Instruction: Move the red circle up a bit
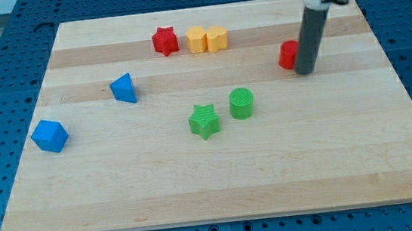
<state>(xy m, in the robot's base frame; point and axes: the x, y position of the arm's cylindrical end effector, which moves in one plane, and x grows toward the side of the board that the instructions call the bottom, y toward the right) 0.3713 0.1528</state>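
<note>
The red circle (287, 54) lies on the wooden board at the view's upper right, partly hidden behind my rod. My tip (305, 71) rests on the board right against the circle's right and lower side. The rod rises from there toward the view's top edge.
A red star (165, 40), a yellow hexagon (196, 39) and a yellow heart-like block (217, 38) stand in a row at the top centre. A blue triangle (123, 88) and a blue cube (49, 136) are at the left. A green star (205, 121) and a green cylinder (241, 103) are in the middle.
</note>
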